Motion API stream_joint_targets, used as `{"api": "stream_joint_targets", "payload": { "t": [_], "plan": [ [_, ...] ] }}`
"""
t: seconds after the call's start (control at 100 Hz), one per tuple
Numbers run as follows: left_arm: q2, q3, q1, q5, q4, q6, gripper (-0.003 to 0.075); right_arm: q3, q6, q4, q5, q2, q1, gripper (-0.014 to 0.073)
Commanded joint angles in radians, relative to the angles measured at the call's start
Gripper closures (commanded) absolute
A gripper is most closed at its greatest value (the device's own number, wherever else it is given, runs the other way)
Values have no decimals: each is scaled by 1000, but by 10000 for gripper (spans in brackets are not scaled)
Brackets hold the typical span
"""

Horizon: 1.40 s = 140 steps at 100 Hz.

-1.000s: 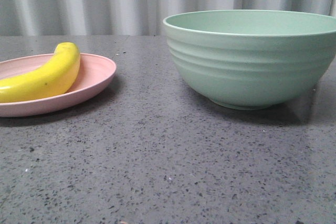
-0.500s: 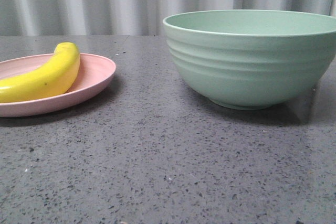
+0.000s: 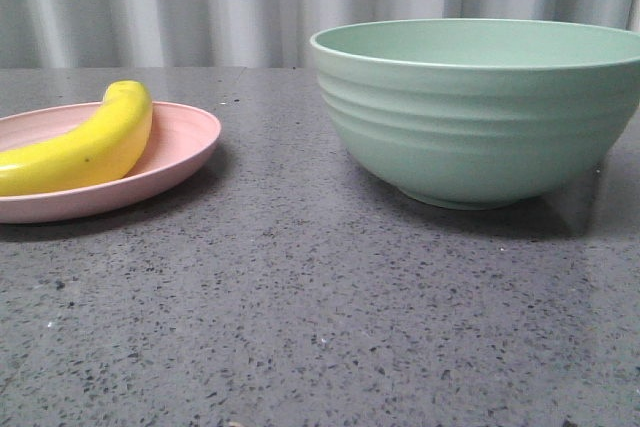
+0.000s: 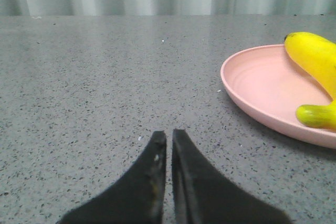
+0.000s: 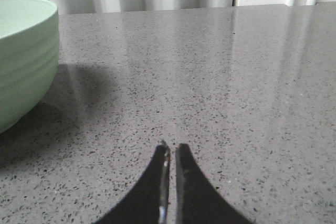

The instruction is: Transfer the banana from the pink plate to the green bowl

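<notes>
Front view, nearest: bare speckled grey tabletop (image 3: 300, 327), nothing on the front strip. Neither arm shows in this view.

Mid-depth left: pink plate (image 3: 185, 142) flat on the tabletop, cut off by the left frame edge. Banana (image 3: 85, 147) lies on the plate, curved, one end toward the plate's far rim, the other running off-frame left. Not lifted, nothing touching it.

Mid-depth right: green bowl (image 3: 470, 127) upright on its foot, ridged outside, right side cropped. Well apart from the plate, open tabletop between them. What's visible of the inside shows nothing; the bottom is hidden from this angle.

Back: pale pleated curtain (image 3: 200, 7) behind the tabletop edge.

Left wrist view: left gripper (image 4: 169, 136) low over the tabletop, fingers (image 4: 153, 166) together, only a thin slit between the tips, holding nothing. Plate (image 4: 252, 85) is ahead and off to one side, clear of the fingers. Banana (image 4: 317, 59) sits on it, greenish darker tip near the plate's near rim.

Right wrist view: right gripper (image 5: 171, 148) also low over the tabletop, fingers (image 5: 157, 182) pressed nearly together, empty. Bowl wall (image 5: 23, 56) at the frame edge, casting a shadow on the tabletop, apart from the fingers.
</notes>
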Motion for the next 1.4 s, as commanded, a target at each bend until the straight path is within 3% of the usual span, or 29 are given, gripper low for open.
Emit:
{"api": "stream_joint_targets", "payload": {
  "t": [0.0,0.52,0.69,0.89,1.01,1.23,1.39],
  "plan": [
    [-29,11,-8,-84,-13,0,741,19,-10,-9,-86,-21,-6,657],
    [-29,11,-8,-84,-13,0,741,19,-10,-9,-98,-21,-6,657],
    [-29,6,-8,-149,-29,0,741,19,-10,-9,-153,-21,-6,657],
    [-8,-100,-8,-141,-29,0,741,-45,-10,-9,-142,-8,-6,657],
    [53,-190,-8,-137,-29,0,741,-112,-10,-7,-131,25,-3,657],
    [233,-321,-8,-144,-29,0,741,-274,-10,-3,21,165,-3,657],
    [383,-381,-8,-152,-29,0,741,-377,-10,11,31,284,-3,657]
  ]
}}
